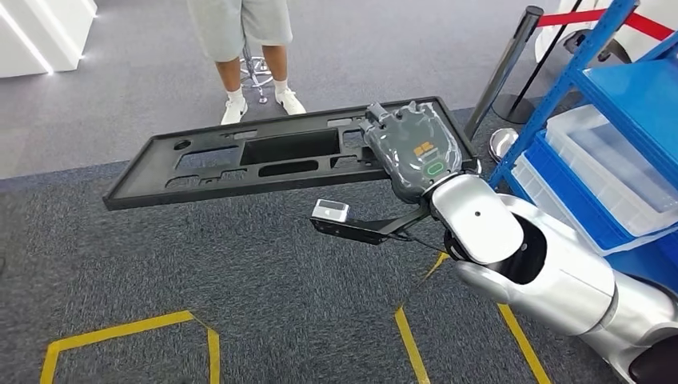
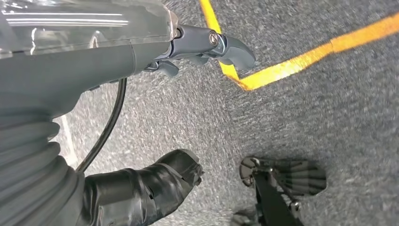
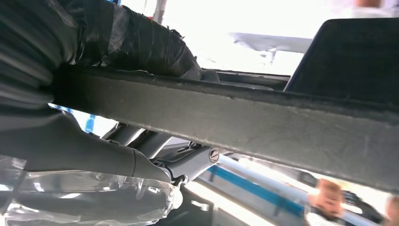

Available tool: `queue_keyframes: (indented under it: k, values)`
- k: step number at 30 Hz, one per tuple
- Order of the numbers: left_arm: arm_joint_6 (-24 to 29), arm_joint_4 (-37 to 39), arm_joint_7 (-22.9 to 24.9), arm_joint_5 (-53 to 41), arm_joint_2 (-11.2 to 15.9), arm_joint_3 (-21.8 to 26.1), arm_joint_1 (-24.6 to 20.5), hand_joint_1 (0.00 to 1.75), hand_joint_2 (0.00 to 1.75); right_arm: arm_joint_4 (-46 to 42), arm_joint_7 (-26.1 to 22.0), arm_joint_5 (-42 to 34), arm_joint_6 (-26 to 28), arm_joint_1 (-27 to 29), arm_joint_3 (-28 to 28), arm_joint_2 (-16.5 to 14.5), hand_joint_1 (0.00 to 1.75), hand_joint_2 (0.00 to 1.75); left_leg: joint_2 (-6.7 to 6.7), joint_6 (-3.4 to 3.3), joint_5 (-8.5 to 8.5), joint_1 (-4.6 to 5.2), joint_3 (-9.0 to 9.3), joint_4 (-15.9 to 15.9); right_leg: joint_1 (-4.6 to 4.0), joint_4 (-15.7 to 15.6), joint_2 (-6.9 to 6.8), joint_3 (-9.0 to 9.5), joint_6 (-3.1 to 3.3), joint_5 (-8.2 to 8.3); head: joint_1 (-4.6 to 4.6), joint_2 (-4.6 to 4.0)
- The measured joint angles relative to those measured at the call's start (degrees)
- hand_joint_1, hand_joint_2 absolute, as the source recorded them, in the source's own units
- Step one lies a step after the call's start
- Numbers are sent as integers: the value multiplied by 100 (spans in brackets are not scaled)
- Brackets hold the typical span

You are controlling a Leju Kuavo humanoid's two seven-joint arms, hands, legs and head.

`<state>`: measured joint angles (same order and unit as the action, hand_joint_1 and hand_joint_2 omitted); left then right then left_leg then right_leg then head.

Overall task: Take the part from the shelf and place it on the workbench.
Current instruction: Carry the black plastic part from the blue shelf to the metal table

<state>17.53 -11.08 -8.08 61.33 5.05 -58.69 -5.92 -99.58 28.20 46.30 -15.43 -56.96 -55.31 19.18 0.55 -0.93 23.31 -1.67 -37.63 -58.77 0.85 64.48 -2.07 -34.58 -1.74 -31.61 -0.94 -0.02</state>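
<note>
1. At nine o'clock in the head view the floor [image 1: 240, 272] is grey carpet marked with yellow tape lines [image 1: 128, 330]; no surface to receive the part can be seen there.
2. The left hand [image 2: 155, 61] hangs over the carpet in its own wrist view. Its fingers [image 2: 230, 47] are curled and hold nothing.
3. The part [image 1: 264, 160], a long black flat panel with cut-outs, hangs level in the air across the middle of the head view, from nine o'clock towards two o'clock, clear of the floor.
4. At twelve o'clock a person [image 1: 244, 40] stands just beyond the panel's far edge.
5. The right hand [image 1: 416, 148] grips the panel at its two o'clock end, the fingers on top and the thumb beneath the edge, as the right wrist view shows.
6. At three o'clock stands the blue shelf [image 1: 592, 72] with clear bins [image 1: 608, 164].
7. Judgement: the taking looks done, since the part is off the shelf and in hand. Carrying it to the workbench and setting it down remain.
</note>
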Motion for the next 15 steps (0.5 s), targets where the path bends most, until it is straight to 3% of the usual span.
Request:
queue_keyframes:
  k: [2, 3, 4, 6, 8, 10, 12, 13, 15]
  values:
    - [36, 0, -13, 23, -32, 0, -15, 0, 175, 8, -35, -15, 2, 31, -10, 1, 175, 175, 114, -30, -13, 10, -20, 1, -2, 748, 168, -362, 1, -322, -7, 0]
    - [47, 0, -14, 29, -44, 0, -18, 0, 175, 13, -44, -16, 2, 50, -20, 1, 175, 175, 184, -34, -16, 16, -26, 0, -3, 961, 191, -476, 6, -350, -8, 0]
    - [56, 0, -14, 31, -54, 0, -19, 0, 175, 16, -51, -17, 2, 66, -28, 1, 175, 175, 259, -36, -18, 20, -29, -4, -3, 973, 202, -498, 18, -266, -7, 0]
    - [75, 0, -13, 31, -70, 0, -20, 0, 175, 18, -67, -18, 4, 75, -38, 1, 175, 175, 420, -33, -21, 22, -27, -15, 1, 386, 289, -258, 62, 164, -9, 0]
    - [96, 0, 6, 31, -99, 0, -25, 0, 175, 27, -70, -17, 11, 66, -40, 1, 175, 175, 561, 0, -40, 21, -50, -27, 16, -270, 558, 23, 107, 463, -3, 0]
    - [109, 0, 59, 15, -130, 0, -33, 0, 175, 43, -76, -14, 21, 59, -49, -4, 175, 175, 688, 76, -88, -2, -109, -20, 8, -487, 691, 106, 122, 479, -5, 0]
    - [116, 1, 125, -16, -144, -1, -17, 0, 175, 56, -85, -12, 27, 55, -68, -19, 175, 175, 784, 161, -127, -24, -157, 3, 7, -556, 542, 130, 148, 493, -15, 0]
    - [115, 2, 153, -37, -159, -2, -4, 0, 175, 63, -88, -11, 28, 56, -78, -31, 175, 175, 694, 193, -90, -9, -189, -43, 18, -594, 464, 151, 179, 515, 4, 0]
    - [113, 2, 180, -62, -186, -4, 0, 0, 175, 78, -88, -10, 30, 52, -91, -47, 175, 175, 321, 237, 165, 21, -384, -458, 27, -654, 298, 181, 236, 551, 57, 0]
